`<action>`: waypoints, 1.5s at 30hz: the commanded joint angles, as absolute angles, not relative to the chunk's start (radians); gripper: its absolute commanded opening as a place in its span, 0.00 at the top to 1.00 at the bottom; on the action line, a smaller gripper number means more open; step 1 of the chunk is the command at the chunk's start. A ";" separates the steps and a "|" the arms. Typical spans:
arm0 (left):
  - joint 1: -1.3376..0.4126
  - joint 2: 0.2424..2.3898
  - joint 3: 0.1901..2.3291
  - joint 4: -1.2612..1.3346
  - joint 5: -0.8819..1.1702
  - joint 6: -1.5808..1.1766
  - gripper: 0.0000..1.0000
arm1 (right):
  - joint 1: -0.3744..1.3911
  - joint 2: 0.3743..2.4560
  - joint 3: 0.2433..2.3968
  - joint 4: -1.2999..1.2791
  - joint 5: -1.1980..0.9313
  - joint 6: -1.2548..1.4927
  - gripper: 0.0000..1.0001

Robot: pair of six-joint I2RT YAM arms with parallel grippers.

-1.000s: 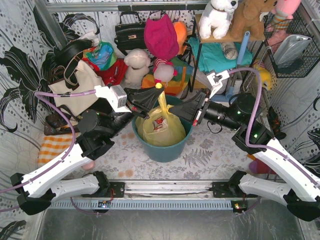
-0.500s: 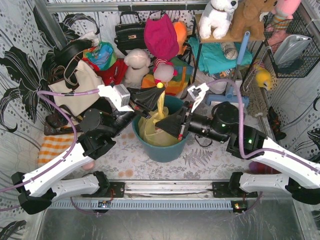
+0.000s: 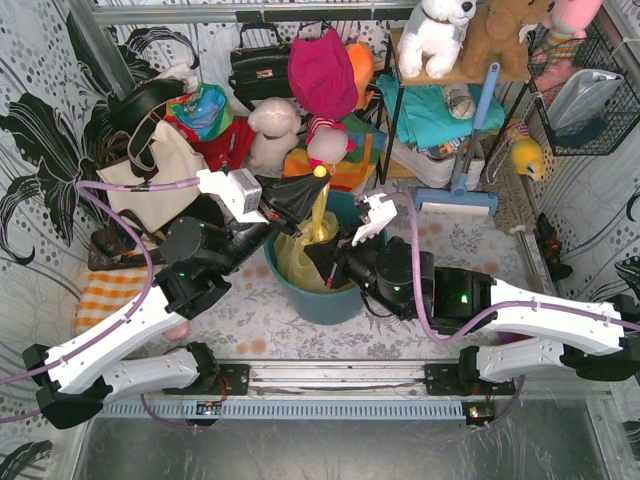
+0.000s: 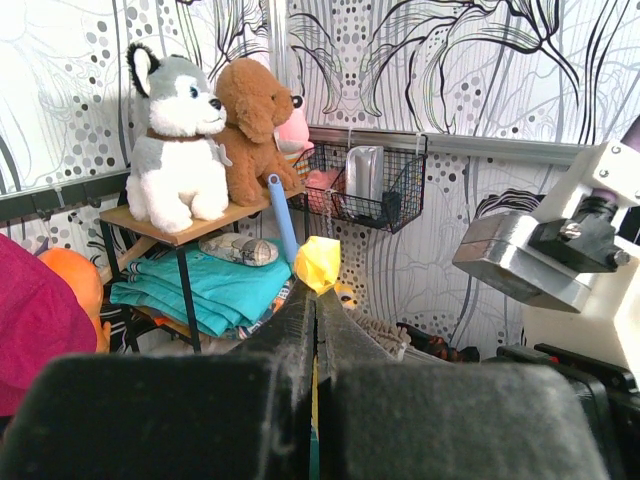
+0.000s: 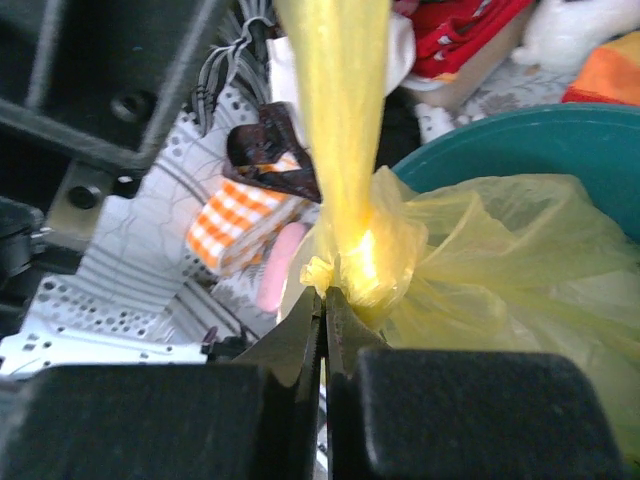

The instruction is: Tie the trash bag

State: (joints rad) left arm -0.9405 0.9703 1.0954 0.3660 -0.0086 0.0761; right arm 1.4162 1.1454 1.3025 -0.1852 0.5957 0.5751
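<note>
Top external showed the trash bag sitting inside the teal bin, its mouth gathered into 1 narrow yellow strip rising out of the bin. The left gripper was pinching the upper end of that strip above the bin's far rim. The right gripper was beside the strip's base, low over the bag.

Left wrist showed the left gripper with its jaws pressed together on the plastic. A small yellow tuft of the trash bag poked out just above the fingertips.

Right wrist showed the right gripper shut on a small loose end beside the bunched neck where the strip met the body of the trash bag. The plastic was drawn taut upward from there, with the bin rim behind.

By my reading, the gathering and stretching of the neck were done. No loop or knot appeared in any of the 3 views, so the wrapping was still under way, and the pull-through and the cinching were left.
</note>
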 commanded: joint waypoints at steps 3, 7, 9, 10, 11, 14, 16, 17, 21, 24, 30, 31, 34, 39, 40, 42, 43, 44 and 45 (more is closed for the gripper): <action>-0.933 0.951 1.095 0.402 -0.007 0.081 1.00 | 1.434 1.147 1.291 -0.204 0.803 0.615 1.00; -0.933 0.960 1.105 0.389 0.023 0.071 1.00 | 1.435 1.148 1.234 -0.121 0.829 0.631 1.00; -0.932 0.969 1.119 0.368 0.048 0.068 1.00 | 1.438 1.156 1.208 -0.071 0.837 0.630 1.00; -0.932 0.974 1.124 0.361 0.055 0.066 1.00 | 1.440 1.165 1.207 -0.061 0.852 0.631 1.00; -0.933 0.978 1.128 0.355 0.057 0.065 1.00 | 1.444 1.174 1.208 -0.053 0.870 0.631 1.00; -0.933 0.979 1.126 0.352 0.061 0.062 1.00 | 1.452 1.184 1.182 0.000 0.943 0.642 1.00; -0.932 0.975 1.126 0.348 0.063 0.062 1.00 | 1.454 1.183 1.149 0.045 0.984 0.669 1.00; -0.933 0.974 1.127 0.345 0.066 0.061 1.00 | 1.454 1.181 1.127 0.097 0.994 0.656 1.00; -0.933 0.970 1.129 0.334 0.080 0.059 1.00 | 1.457 1.205 1.080 0.249 1.050 0.608 1.00; -0.933 0.970 1.130 0.329 0.081 0.056 1.00 | 1.457 1.238 1.075 0.348 1.079 0.562 1.00; -0.933 0.973 1.142 0.305 0.098 0.056 1.00 | 1.457 1.308 1.083 0.488 1.166 0.480 1.00; -0.933 0.974 1.143 0.303 0.097 0.057 1.00 | 1.457 1.315 1.077 0.519 1.184 0.457 1.00; -0.931 0.970 1.143 0.297 0.096 0.060 1.00 | 1.457 1.324 1.041 0.647 1.211 0.378 1.00; -0.931 0.968 1.137 0.300 0.108 0.053 1.00 | 1.454 1.352 0.986 0.930 1.246 0.161 1.00; -0.931 0.968 1.137 0.302 0.112 0.051 1.00 | 1.454 1.363 0.979 0.999 1.249 0.106 1.00; -0.931 0.967 1.133 0.302 0.122 0.046 1.00 | 1.452 1.388 0.974 1.143 1.255 -0.010 1.00; -0.932 0.965 1.131 0.304 0.126 0.042 1.00 | 1.450 1.402 0.970 1.216 1.253 -0.070 1.00; -0.932 0.964 1.128 0.306 0.128 0.039 1.00 | 1.446 1.417 0.970 1.293 1.255 -0.128 1.00; -0.931 0.962 1.125 0.307 0.131 0.036 1.00 | 1.443 1.433 0.971 1.356 1.258 -0.178 1.00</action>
